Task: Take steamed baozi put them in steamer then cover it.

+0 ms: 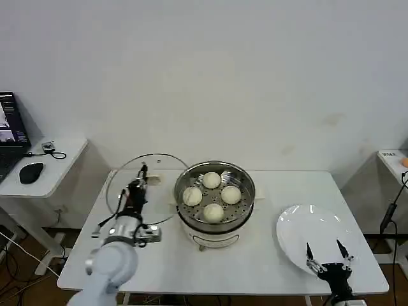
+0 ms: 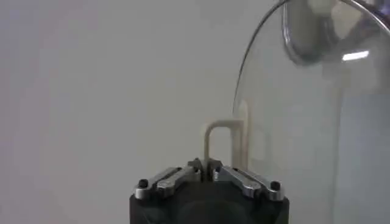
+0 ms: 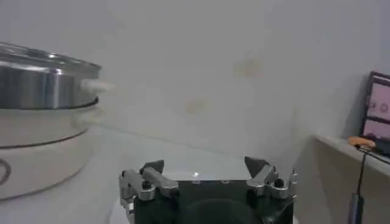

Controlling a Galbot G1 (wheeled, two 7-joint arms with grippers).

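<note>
The cover (image 1: 148, 186) is held tilted beside the steamer (image 1: 215, 191) (four baozi (image 1: 211, 180) inside) by the left claw (image 2: 207, 170), clamped on its handle (image 2: 220, 141); a slip is risked. The right claw (image 1: 329, 256) is spread open over the plate (image 1: 299, 231).

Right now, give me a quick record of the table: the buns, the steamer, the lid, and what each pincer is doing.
baozi: four steamed baozi sit in the steamer
steamer: steamer stands mid-table, uncovered
cover: cover held tilted up on edge, just left of the steamer
left pincer: left pincer shut on the cover's white handle
right pincer: right pincer open, holding nothing, at the near edge of the white plate
plate: nothing lies on it
step left: setting the cover on the steamer
</note>
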